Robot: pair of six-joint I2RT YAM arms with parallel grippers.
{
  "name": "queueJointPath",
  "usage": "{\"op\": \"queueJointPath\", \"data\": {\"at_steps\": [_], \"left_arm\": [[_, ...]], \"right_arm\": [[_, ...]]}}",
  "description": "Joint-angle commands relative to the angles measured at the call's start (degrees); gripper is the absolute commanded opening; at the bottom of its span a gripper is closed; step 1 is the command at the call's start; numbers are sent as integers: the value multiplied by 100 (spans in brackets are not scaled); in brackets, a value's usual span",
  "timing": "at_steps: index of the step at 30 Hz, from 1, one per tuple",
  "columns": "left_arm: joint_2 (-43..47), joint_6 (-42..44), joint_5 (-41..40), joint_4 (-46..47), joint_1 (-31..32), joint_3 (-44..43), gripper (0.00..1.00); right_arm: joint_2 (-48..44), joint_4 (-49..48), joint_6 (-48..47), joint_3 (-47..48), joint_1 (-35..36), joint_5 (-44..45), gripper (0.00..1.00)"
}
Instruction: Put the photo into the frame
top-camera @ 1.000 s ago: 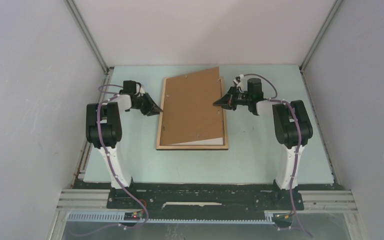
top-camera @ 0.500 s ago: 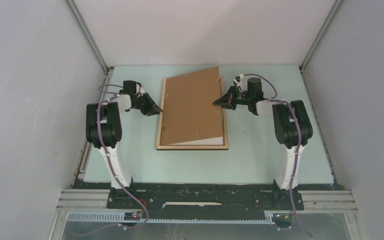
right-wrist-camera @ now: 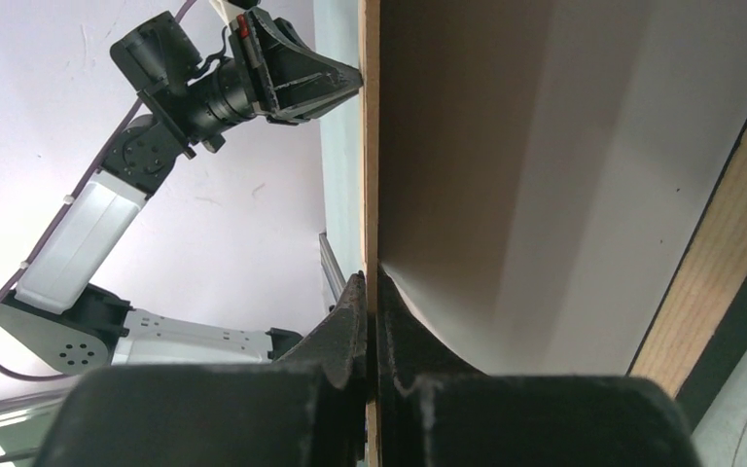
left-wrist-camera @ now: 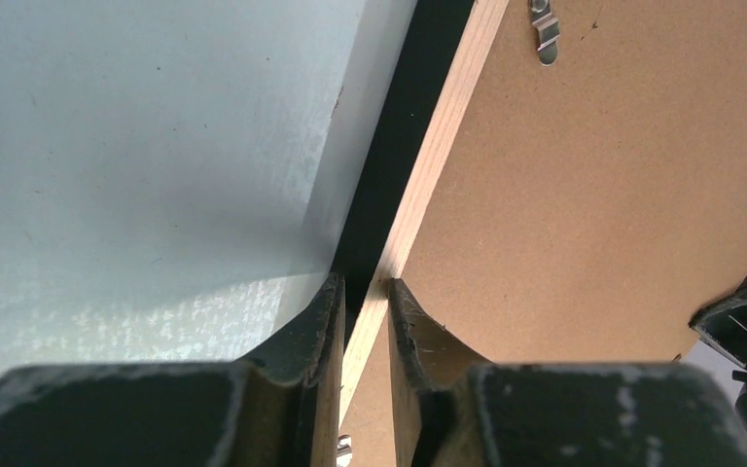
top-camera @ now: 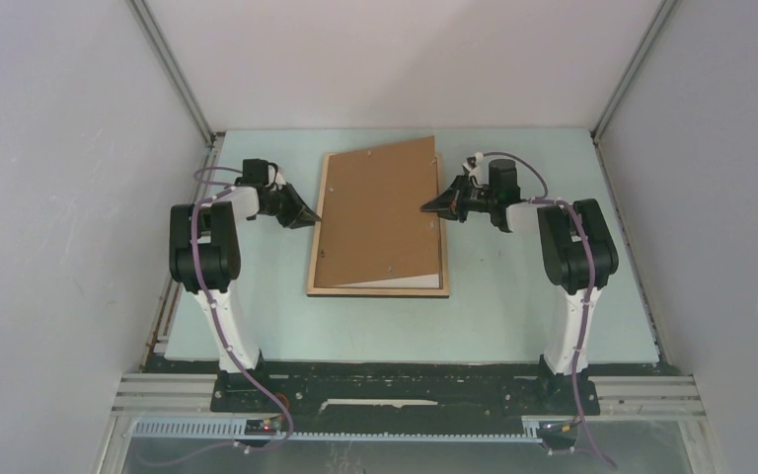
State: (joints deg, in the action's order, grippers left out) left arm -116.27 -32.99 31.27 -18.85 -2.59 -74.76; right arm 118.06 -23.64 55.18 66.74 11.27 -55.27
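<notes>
Hardly any shift in the frame (top-camera: 375, 292) since a second ago: lying back-up mid-table as before, light wood rim uppermost, at most a hair off its earlier place. Inside it, under the brown backing board (top-camera: 380, 212), only a white wedge of the photo (top-camera: 410, 280) showing along the near edge, same as earlier. Board skewed in the opening as before, far-right corner jutting past the rim, right edge lifted, that raised edge now a touch lower than a second ago. Right wrist dropped slightly and turned since then; left arm unmoved.

Around it: pale green table (top-camera: 513, 316), grey walls on three sides. On the board's back, a small metal clip (left-wrist-camera: 545, 27). Beneath the lifted board, in the right wrist view, a pale grey-white surface; photo back or pane, cannot tell. Beside it the frame's wood rim (right-wrist-camera: 729, 253) with its black edge. Nothing between either gripper and the frame.

Left gripper (top-camera: 311, 219) reaching in low from the left, forearm near level, fingers (left-wrist-camera: 326, 311) clamped across the frame's left rim (left-wrist-camera: 428, 156), one outside over the black edge, one inside against the board. Right gripper (top-camera: 426, 207) reaching in from the right, elbow raised, pinched tight on the board's thin right edge (right-wrist-camera: 370, 146), fingertips (right-wrist-camera: 355, 292) nearly meeting.
</notes>
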Motion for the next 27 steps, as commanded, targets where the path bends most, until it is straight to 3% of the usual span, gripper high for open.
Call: {"op": "queueJointPath", "data": {"at_steps": [1, 27], "left_arm": [[-107, 14, 116, -106, 115, -144, 21], [-158, -80, 230, -23, 110, -109, 20]], "right_arm": [[-337, 58, -71, -161, 155, -80, 0], [-332, -149, 213, -402, 11, -448, 0]]}}
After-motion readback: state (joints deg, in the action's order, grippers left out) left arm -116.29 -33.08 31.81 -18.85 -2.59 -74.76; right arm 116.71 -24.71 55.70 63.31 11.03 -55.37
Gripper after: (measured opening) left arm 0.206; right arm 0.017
